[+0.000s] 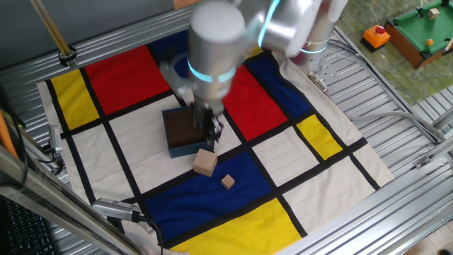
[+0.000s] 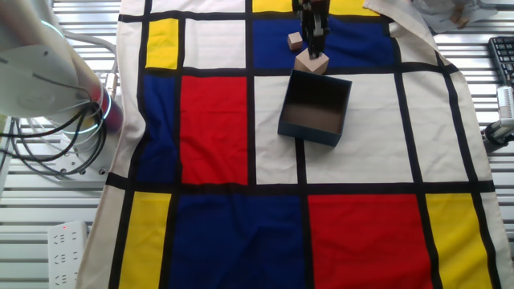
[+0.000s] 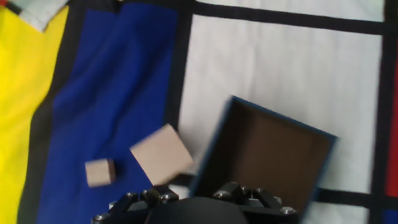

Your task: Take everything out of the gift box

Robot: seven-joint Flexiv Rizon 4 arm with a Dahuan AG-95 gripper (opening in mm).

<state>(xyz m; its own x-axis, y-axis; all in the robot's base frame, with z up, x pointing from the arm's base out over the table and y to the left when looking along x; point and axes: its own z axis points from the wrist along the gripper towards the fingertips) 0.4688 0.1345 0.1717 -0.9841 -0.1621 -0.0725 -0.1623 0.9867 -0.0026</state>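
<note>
The gift box (image 1: pixel 185 149) is a dark navy square with a brown inside and sits on a white panel of the checked cloth; nothing shows inside it. It also shows in the other fixed view (image 2: pixel 315 112) and the hand view (image 3: pixel 267 149). The larger wooden cube (image 1: pixel 205 162) (image 2: pixel 312 62) (image 3: pixel 163 162) lies on the cloth just outside the box's wall. The small cube (image 1: pixel 227 182) (image 2: pixel 295 39) (image 3: pixel 100 172) lies a little further off on the blue panel. My gripper (image 1: pixel 211 131) (image 2: pixel 315 40) hangs empty over the box's edge by the larger cube, its fingers slightly apart.
An orange object with a red button (image 1: pixel 376 35) and a green toy pool table (image 1: pixel 423 32) sit off the cloth at the back right. The arm's base (image 2: pixel 48 80) with cables stands at one side. A keyboard (image 2: pixel 502 56) lies at the table's edge.
</note>
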